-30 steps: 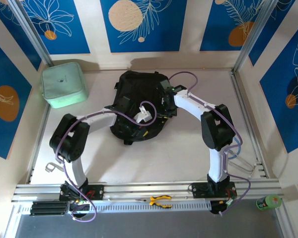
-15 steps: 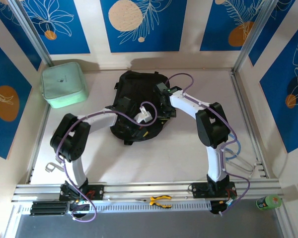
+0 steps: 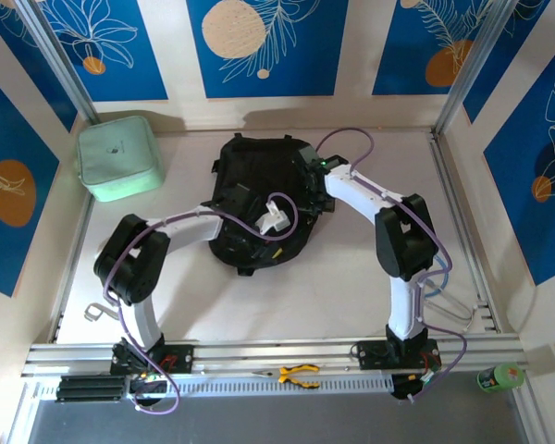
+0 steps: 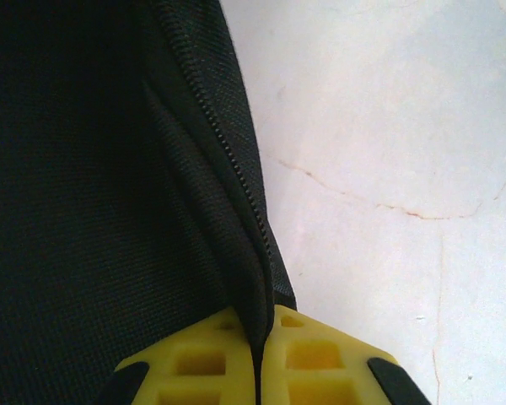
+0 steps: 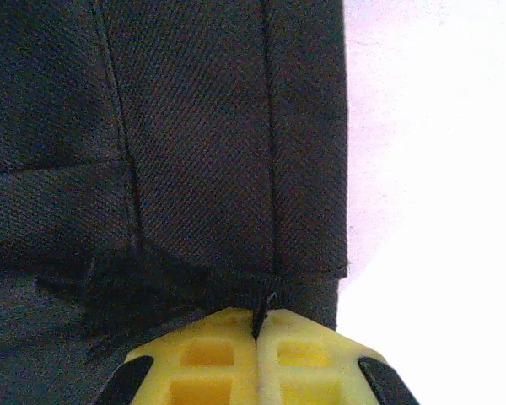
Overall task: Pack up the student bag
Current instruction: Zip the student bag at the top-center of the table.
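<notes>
The student bag (image 3: pixel 259 185), black fabric, lies in the middle of the table. My left gripper (image 3: pixel 270 233) reaches over its lower right part. In the left wrist view its yellow fingertips (image 4: pixel 257 342) are shut on a fold of the bag (image 4: pixel 84 169) beside a zipper line (image 4: pixel 236 173). My right gripper (image 3: pixel 312 190) sits at the bag's right side. In the right wrist view its tips (image 5: pixel 259 325) pinch a thin black strap on the bag, with white table to the right.
A mint-green zip case (image 3: pixel 118 157) stands at the back left corner. Yellow-handled pliers (image 3: pixel 299 374) lie on the front rail, and a green object (image 3: pixel 499 376) sits outside the frame at the front right. Metal rails border the table.
The right gripper has closed onto the bag's thin strap, after its arm drifted slightly right and back. The left wrist has drifted slightly right with its fold of fabric.
</notes>
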